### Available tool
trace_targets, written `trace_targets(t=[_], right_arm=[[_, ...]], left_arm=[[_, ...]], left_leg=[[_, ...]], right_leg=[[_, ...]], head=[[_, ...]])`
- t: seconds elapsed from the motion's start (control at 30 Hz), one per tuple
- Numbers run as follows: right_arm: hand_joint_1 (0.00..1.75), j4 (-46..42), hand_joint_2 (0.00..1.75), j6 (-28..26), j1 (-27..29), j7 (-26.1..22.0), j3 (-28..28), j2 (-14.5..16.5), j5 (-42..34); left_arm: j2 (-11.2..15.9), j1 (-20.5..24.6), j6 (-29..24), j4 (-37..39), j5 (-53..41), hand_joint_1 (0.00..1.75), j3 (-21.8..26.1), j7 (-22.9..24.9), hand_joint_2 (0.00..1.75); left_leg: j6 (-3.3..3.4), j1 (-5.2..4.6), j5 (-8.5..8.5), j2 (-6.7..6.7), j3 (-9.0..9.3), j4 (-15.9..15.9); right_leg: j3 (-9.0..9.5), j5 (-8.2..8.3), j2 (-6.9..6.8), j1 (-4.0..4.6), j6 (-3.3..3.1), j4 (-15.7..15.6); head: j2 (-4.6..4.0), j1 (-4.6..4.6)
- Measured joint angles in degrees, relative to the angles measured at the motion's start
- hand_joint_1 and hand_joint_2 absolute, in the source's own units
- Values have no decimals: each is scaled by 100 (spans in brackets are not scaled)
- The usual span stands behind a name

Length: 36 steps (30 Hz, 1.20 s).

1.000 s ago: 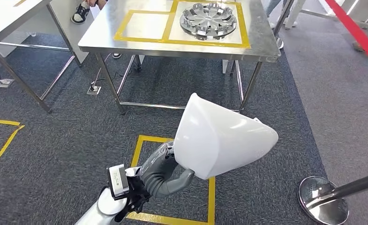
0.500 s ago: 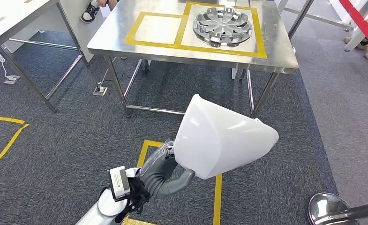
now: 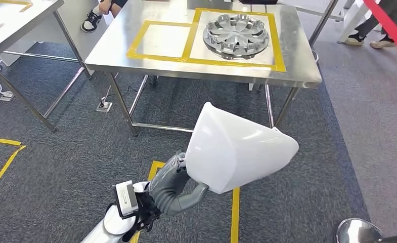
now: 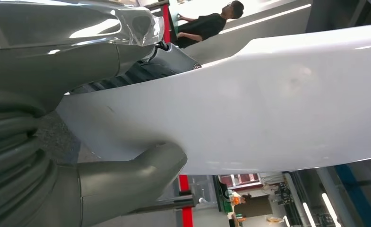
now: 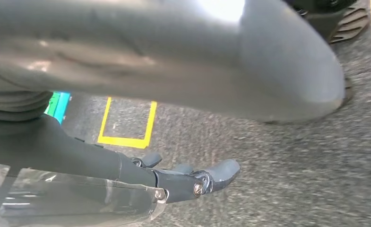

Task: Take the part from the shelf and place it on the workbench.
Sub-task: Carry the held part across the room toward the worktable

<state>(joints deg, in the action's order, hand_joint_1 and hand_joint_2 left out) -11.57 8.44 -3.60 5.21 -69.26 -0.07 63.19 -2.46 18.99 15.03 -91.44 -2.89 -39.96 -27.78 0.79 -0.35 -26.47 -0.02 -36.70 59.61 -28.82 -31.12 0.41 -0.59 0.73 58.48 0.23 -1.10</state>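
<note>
A large white shell-shaped part [image 3: 239, 152] hangs in front of me above the carpet, and my left hand [image 3: 170, 186] grips its near lower edge. In the left wrist view the thumb [image 4: 126, 184] presses on the underside of the white part [image 4: 268, 104]. Ahead stands the steel workbench [image 3: 300, 63] with two yellow-taped squares; the left square [image 3: 161, 40] is bare and a silver slotted disc [image 3: 235, 34] lies in the right one. My right hand [image 5: 183, 179] hangs over the grey carpet, fingers stretched out and holding nothing.
A second steel table [image 3: 14, 20] stands at the far left. A person's shoe [image 3: 90, 20] shows behind the workbench, more feet [image 3: 373, 40] at the back right by a red strip [image 3: 388, 25]. A stanchion base [image 3: 358, 233] sits at the lower right; yellow floor tape [image 3: 234, 212] runs below the part.
The whole picture has shifted, so the camera has moved: the workbench now lies a little nearer and more centred. My left hand still holds the white part the same way.
</note>
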Motion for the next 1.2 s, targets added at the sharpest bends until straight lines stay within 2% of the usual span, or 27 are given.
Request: trace_targets(t=[0.07,0.13,0.2,0.27,0.3,0.33,0.37,0.43,0.47,0.5,0.6,0.63,0.67,0.7,0.77,0.8,0.83,0.87,0.93,0.97,1.0,1.03,1.07,1.13,1.17,1.2], right_arm=[[0,0,0,0,-10,-4,0,4,3],[0,1,0,2,-17,-4,0,15,2],[0,1,0,4,-32,-4,0,22,-2],[0,1,0,5,-34,-4,0,24,-4],[0,1,0,7,-27,-4,0,27,-3],[0,1,0,9,-21,-8,0,32,-2],[0,1,0,13,-15,-12,0,35,1],[0,1,0,20,-12,-20,0,39,6],[0,1,0,26,-14,-23,0,40,8],[0,1,0,33,-17,-26,0,42,9],[0,0,0,45,-23,-35,0,40,9],[0,-1,0,45,-26,-36,0,38,8],[0,-1,0,45,-35,-37,0,36,8],[0,-2,0,44,-40,-37,0,33,7],[0,-1,0,42,-44,-43,0,29,7],[0,-1,0,42,-40,-50,0,29,7],[0,0,0,42,-37,-60,0,29,9],[0,1,0,42,-36,-71,1,30,13],[0,2,0,49,-40,-89,2,42,21],[0,2,0,56,-47,-95,2,51,23],[0,3,0,63,-55,-99,2,58,23],[0,4,0,69,-61,-102,2,64,23],[0,4,0,73,-65,-105,2,59,23],[0,5,0,81,-71,-110,3,58,22],[0,5,0,85,-81,-115,3,60,18],[0,5,0,89,-92,-119,4,60,15]], left_arm=[[-13,5,-1,-8,-12,175,-1,9,175],[-33,17,0,-13,-16,175,-1,16,175],[-56,36,2,-15,-22,175,0,26,175],[-67,47,3,-15,-28,175,-1,50,175],[-66,48,3,-15,-32,175,-1,68,175],[-66,52,4,-14,-34,175,-2,85,175],[-66,60,4,-14,-36,175,-2,96,175],[-65,83,5,-13,-37,175,-2,107,175],[-62,93,6,-11,-37,175,-2,108,175],[-62,100,7,-10,-37,175,-2,110,175],[-67,120,9,-17,-35,175,-3,117,175],[-67,133,9,-22,-34,175,-3,116,175],[-68,149,10,-25,-32,175,-3,115,175],[-65,161,10,-23,-31,175,-4,114,175],[-54,174,10,-7,-28,175,-6,110,175],[-46,175,10,4,-28,175,-8,105,175],[-38,179,10,15,-28,175,-10,98,175],[-29,187,10,26,-27,175,-13,91,175],[-10,221,9,42,-23,175,-20,82,175],[-3,245,8,49,-20,175,-24,80,175],[2,270,7,53,-15,175,-27,78,175],[4,294,6,56,-8,175,-30,77,175],[2,316,5,58,2,175,-32,80,175],[-9,357,4,58,34,175,-37,93,175],[-14,387,4,59,56,175,-42,100,175],[-16,415,3,61,75,175,-50,104,175]], left_leg=[[82,0,-21,-11,60,-30],[154,29,-53,-18,158,-64],[203,40,-126,-19,254,-77],[219,36,-220,-27,342,-77],[218,35,-273,-37,400,-77],[211,35,-328,-47,468,-77],[200,35,-387,-54,547,-77],[161,32,-511,-59,702,-79],[132,29,-563,-60,754,-82],[92,26,-611,-61,788,-93],[-8,20,-640,-59,840,-6],[-30,19,-614,-55,779,164],[-53,22,-611,-50,628,422],[-77,29,-660,-44,395,768],[-112,42,-926,-36,-136,1414],[-118,43,-1040,-33,-335,1567],[-113,40,-1051,-32,-444,1546],[-94,34,-918,-32,-453,1345],[2,-8,-349,-29,-288,613],[48,-38,-141,-31,-204,294],[89,-66,-8,-35,-134,76],[119,-86,31,-41,-101,-33],[134,-85,-3,-48,-54,-66],[181,-45,14,-41,90,-140],[201,-20,-6,-34,169,-159],[215,-2,-37,-27,231,-175]], right_leg=[[52,-7,-4,2,67,13],[-44,-4,-11,1,105,262],[-417,-146,-15,-2,143,872],[-895,-428,-15,-4,188,1498],[-1058,-500,-15,-4,198,1620],[-1129,-459,-16,-5,198,1550],[-1106,-293,-17,-7,187,1291],[-935,242,-26,-3,149,559],[-868,414,-37,10,123,309],[-828,522,-47,28,86,181],[-706,507,-47,37,-40,142],[-641,480,-42,21,-75,121],[-577,452,-35,5,-103,104],[-528,415,-33,-1,-125,88],[-447,329,-26,0,-146,83],[-397,280,-22,4,-149,83],[-337,230,-18,10,-150,83],[-269,178,-12,17,-150,82],[-142,69,-3,29,-139,77],[-97,19,7,34,-120,67],[-78,-23,12,33,-91,45],[-52,-38,16,31,-58,42],[-9,-41,20,32,-21,27],[20,-42,14,36,31,151],[-69,-66,13,36,54,349],[-247,-125,12,29,79,656]], head=[[1,2],[1,13],[1,22],[1,23],[1,24],[1,25],[1,25],[0,23],[0,19],[0,12],[1,2],[1,-10],[1,-22],[1,-33],[1,-44],[1,-46],[1,-45],[1,-46],[1,-42],[1,-39],[1,-40],[1,-39],[1,-42],[1,-34],[1,-23],[1,-13]])
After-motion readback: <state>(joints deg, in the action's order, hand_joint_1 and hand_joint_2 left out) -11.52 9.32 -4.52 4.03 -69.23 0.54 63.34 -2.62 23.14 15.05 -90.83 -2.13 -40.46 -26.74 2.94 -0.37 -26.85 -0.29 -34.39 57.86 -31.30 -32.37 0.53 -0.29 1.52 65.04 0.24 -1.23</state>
